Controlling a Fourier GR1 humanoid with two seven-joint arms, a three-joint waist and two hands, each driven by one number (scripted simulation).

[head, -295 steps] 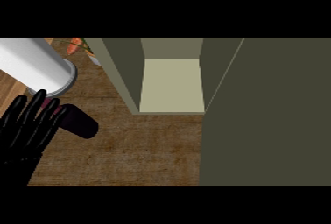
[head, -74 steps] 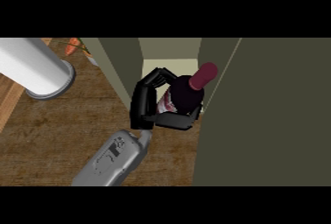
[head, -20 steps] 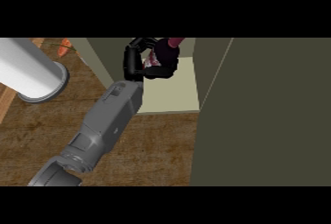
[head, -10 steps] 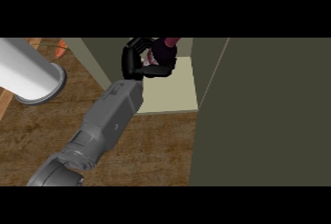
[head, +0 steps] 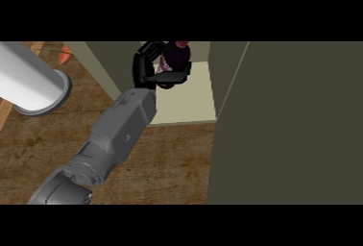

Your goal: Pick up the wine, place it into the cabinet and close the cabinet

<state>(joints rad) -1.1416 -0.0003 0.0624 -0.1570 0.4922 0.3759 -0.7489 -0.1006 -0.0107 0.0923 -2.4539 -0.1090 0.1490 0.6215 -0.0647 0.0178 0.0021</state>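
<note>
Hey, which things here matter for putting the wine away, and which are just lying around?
For the job: wine bottle, left hand curled round it, cabinet, its open door.
Lying about: white cylinder, small orange item.

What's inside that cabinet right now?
The left robot hand, curled round the wine, over the pale floor of the cabinet. It covers much of the bottle, so whether it touches the floor cannot be seen.

The wine bottle [head: 176,58] — dark glass, dark red top — is held in the curled fingers of the left hand [head: 147,65], deep inside the pale-floored cabinet [head: 188,103]. The cabinet is left open — its olive door [head: 297,120] is swung out at the right.
</note>
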